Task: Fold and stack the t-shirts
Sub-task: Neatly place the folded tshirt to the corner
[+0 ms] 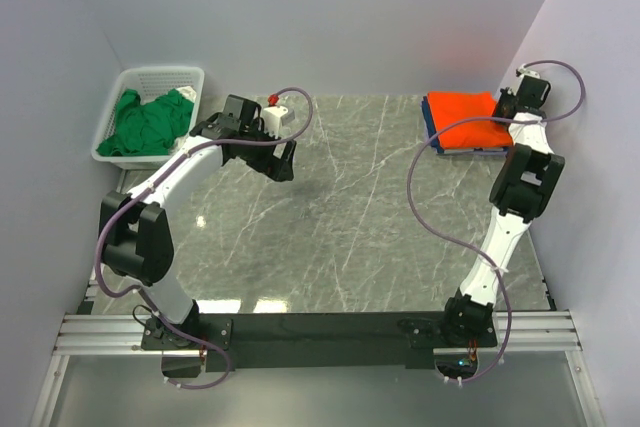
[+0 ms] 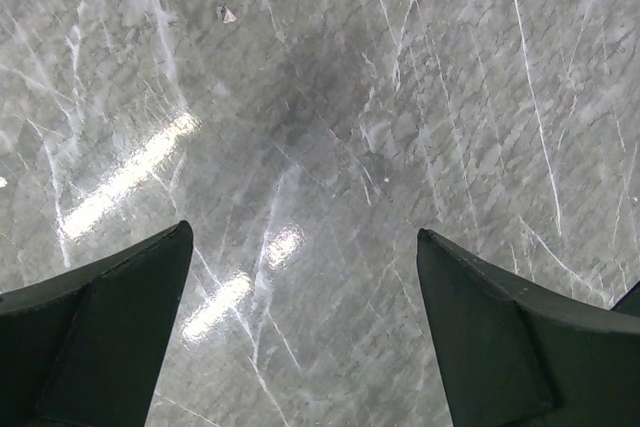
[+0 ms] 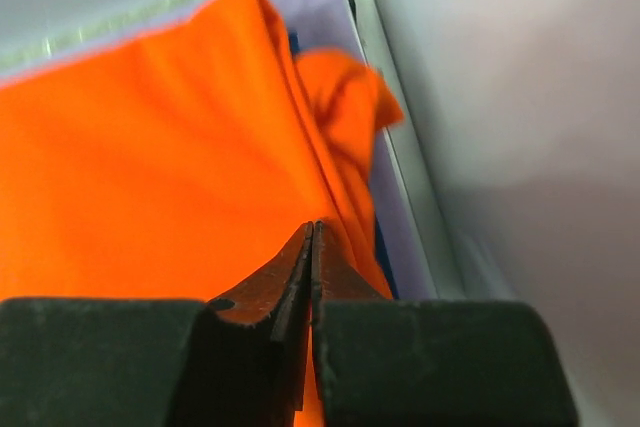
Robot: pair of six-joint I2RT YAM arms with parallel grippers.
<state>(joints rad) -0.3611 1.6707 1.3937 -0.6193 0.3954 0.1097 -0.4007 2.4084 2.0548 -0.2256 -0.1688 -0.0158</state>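
Our right claw [image 3: 312,229] is closed on the 3 o'clock fold of the limp orange shirt [image 3: 150,157]; left claw [image 2: 302,233] gapes empty.

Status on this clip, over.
Left gripper open, over the table. Right gripper shut, tips at orange shirt, stacked on navy shirt. Green shirt unfolded in basket. Nothing in the way.

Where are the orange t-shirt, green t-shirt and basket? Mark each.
orange t-shirt [image 1: 465,119], top external view, middle of its folded face.
green t-shirt [image 1: 150,122], top external view, crumpled middle.
basket [image 1: 165,72], top external view, far rim.
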